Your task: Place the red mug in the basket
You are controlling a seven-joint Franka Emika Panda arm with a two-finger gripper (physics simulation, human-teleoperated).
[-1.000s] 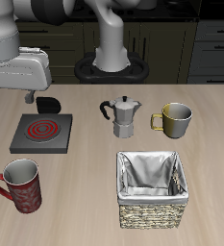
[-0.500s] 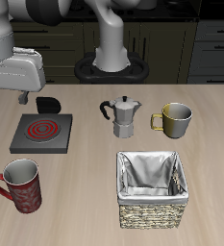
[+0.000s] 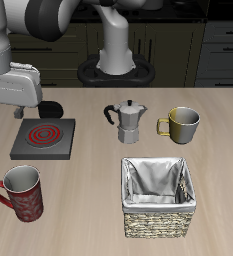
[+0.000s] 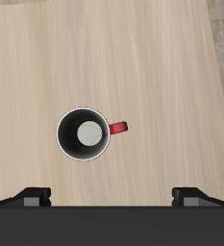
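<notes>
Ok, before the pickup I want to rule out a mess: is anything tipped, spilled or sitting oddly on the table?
Nothing stands out. The red mug stands upright near the table's front edge, apart from the basket, which sits level with nothing in it. The moka pot, olive-yellow mug and stove burner are upright too. No spills.

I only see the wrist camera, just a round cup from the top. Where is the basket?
Observer: The basket stands near the table's front edge, in line with the red mug but well apart from it.
Child: Is anything inside it?
Observer: No, only its grey-white cloth lining shows.
Child: Is there another cup?
Observer: Yes, an olive-yellow mug stands farther back, beside a moka pot.
</notes>
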